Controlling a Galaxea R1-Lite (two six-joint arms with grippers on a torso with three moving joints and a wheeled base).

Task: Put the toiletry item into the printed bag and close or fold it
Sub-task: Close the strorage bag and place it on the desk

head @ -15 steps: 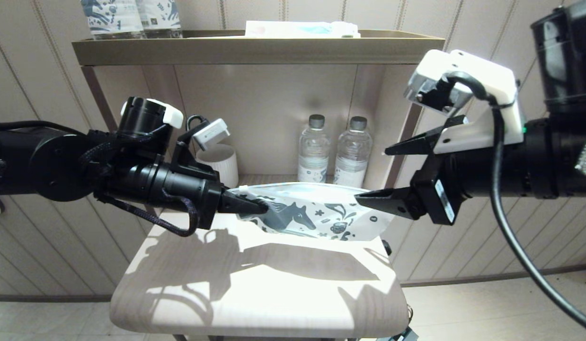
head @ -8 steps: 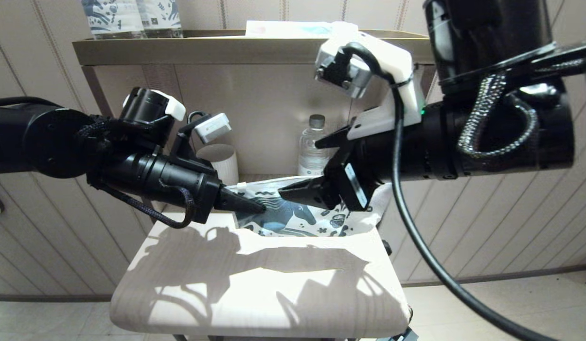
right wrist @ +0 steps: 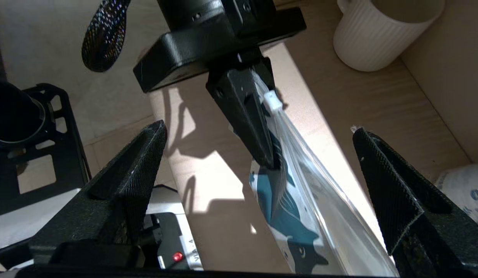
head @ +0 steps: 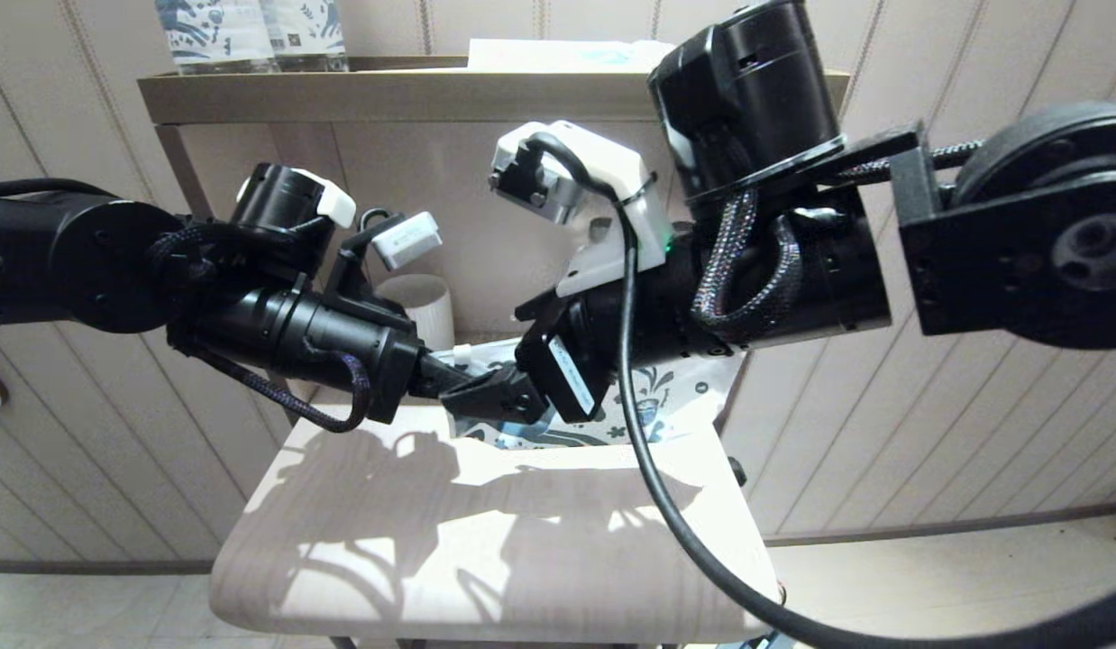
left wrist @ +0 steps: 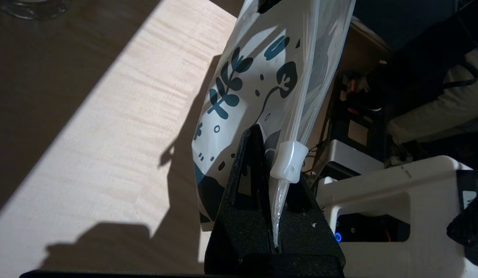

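Observation:
The printed bag (head: 671, 401) hangs on edge above the table, white with a teal horse (right wrist: 297, 216) and a clear strip along its top. My left gripper (head: 472, 389) is shut on the bag's corner, right beside the white zip slider (left wrist: 288, 161). My right gripper (head: 522, 356) is open and sits close up against the left one. In the right wrist view its wide-spread fingers (right wrist: 146, 154) stand either side of the bag's clear top edge (right wrist: 331, 193) without touching it. The toiletry item does not show in any view.
A white ribbed cup (head: 425, 306) stands in the shelf alcove behind the left gripper. Horse-printed bottles (head: 251, 31) and a flat packet (head: 567, 54) sit on the shelf top. The pale wooden table (head: 486, 541) lies below both arms. A labelled bottle (right wrist: 463, 193) stands near the right finger.
My right arm has swept left along the bag until its open jaws reach the left gripper. The left gripper has kept its hold on the bag's corner, almost still.

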